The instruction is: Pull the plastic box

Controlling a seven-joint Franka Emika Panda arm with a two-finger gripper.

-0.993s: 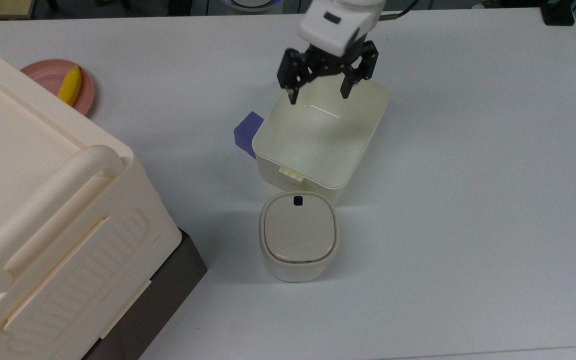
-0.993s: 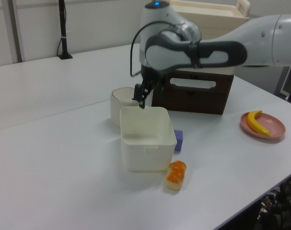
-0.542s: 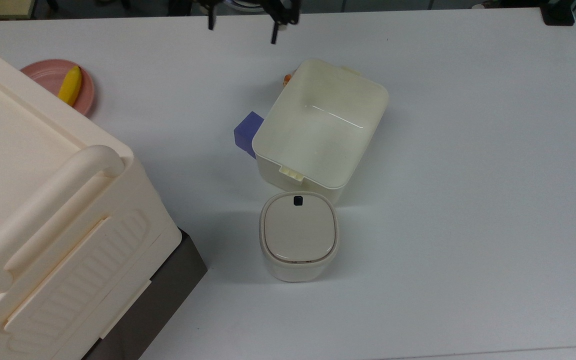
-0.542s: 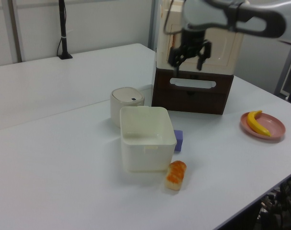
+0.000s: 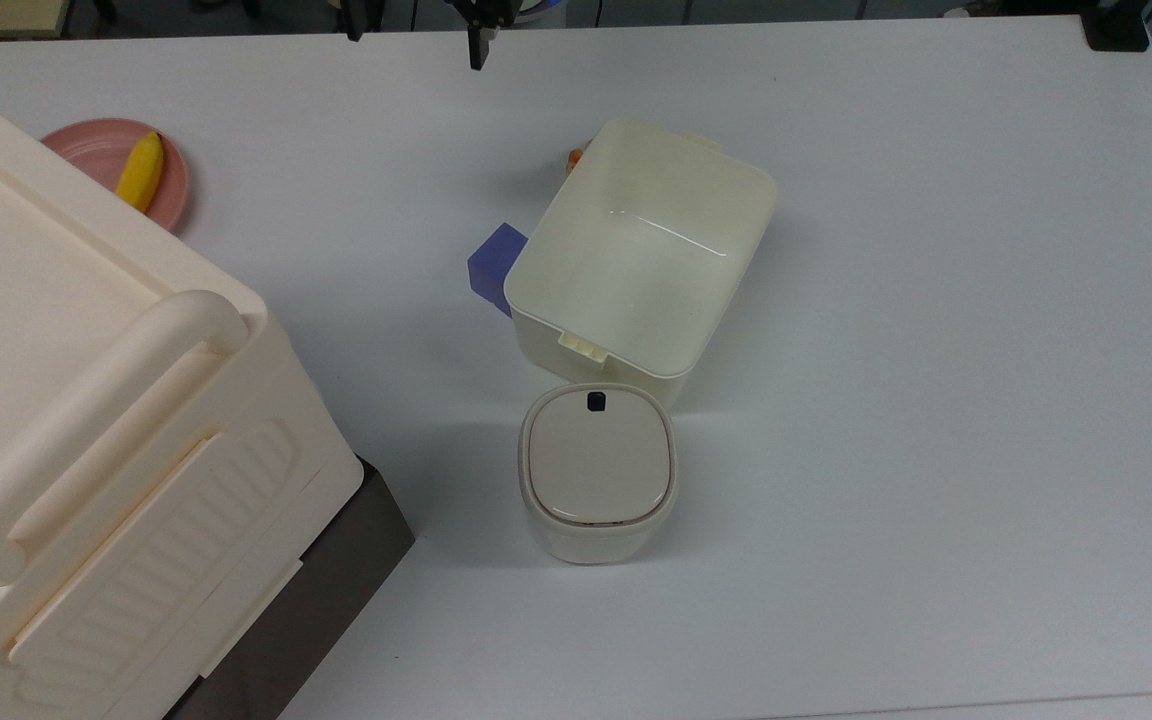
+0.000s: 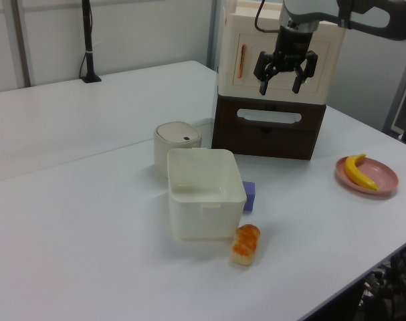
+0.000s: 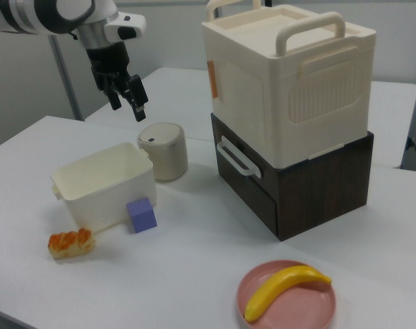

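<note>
Your work surface is a plain white table [image 5: 936, 400] with a matte top. In the top view, starting at the left, you see the large cream case [image 5: 86, 450] with its thick handle, stacked on a dark brown drawer unit [image 5: 336, 590]. Behind it sits a pink plate [image 5: 96, 150] carrying a banana [image 5: 140, 170].

Moving right in the top view, a small purple block [image 5: 491, 265] touches or sits just beside the plastic box [image 5: 636, 260] on its left side. The plastic box stands upright and lidless near the middle of the table, angled slightly, with nothing inside it. A small orange food piece [image 5: 574, 155] peeks out at its far left corner. Just in front of the box, close to its near short end, stands a rounded bin [image 5: 598, 470] with a beige lid and a black button.

Your gripper [image 6: 285, 75] hangs high in the air with its fingers spread apart and nothing between them, well apart from the plastic box. In the left view it appears in front of the cream case.

Around the room, the left view shows a black pole stand [image 6: 89, 47] at the table's far edge against a pale wall, and the right view shows a second white table [image 7: 393, 103] behind the case.
</note>
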